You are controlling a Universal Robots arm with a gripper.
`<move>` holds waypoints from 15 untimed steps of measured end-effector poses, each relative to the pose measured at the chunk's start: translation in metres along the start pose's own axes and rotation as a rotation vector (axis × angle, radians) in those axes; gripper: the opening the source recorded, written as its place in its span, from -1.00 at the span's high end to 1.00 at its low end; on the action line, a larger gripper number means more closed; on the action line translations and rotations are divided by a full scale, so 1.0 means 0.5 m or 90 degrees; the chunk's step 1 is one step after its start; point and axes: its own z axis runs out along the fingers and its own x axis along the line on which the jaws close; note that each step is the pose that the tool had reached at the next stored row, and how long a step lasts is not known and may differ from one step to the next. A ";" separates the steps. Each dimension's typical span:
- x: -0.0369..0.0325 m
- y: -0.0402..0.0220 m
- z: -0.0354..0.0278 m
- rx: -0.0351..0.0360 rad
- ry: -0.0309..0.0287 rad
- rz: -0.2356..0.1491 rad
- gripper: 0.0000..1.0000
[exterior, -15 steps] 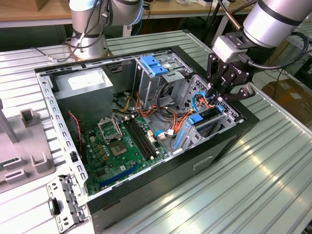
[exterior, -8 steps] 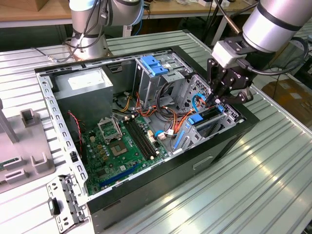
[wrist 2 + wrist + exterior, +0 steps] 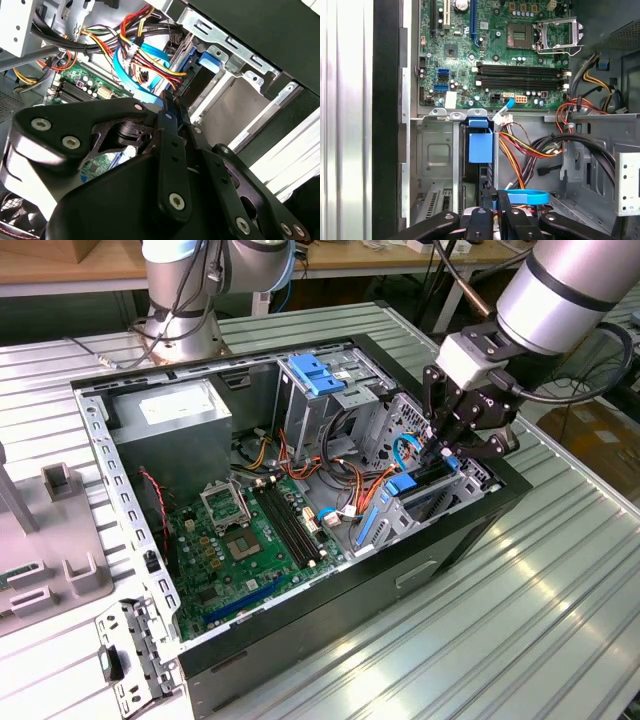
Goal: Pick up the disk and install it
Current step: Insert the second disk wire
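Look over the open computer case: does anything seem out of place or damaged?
Nothing looks damaged. The gripper sits low over the drive bay, where the disk stands on edge, and loose coloured cables trail beside it.
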 end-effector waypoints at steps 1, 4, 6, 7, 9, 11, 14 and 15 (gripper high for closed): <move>0.000 0.000 0.001 0.0000 0.0001 0.000 0.68; 0.001 0.000 0.005 -0.0002 0.0002 -0.002 0.68; 0.001 0.000 0.007 -0.0003 0.0002 -0.003 0.68; 0.001 0.000 0.009 -0.0004 0.0001 -0.004 0.68; 0.003 0.000 0.010 -0.0005 0.0002 -0.005 0.68; 0.007 0.000 0.012 -0.0006 0.0002 -0.006 0.68; 0.010 0.000 0.013 -0.0007 0.0002 -0.007 0.68; 0.011 0.000 0.013 -0.0007 0.0001 -0.007 0.68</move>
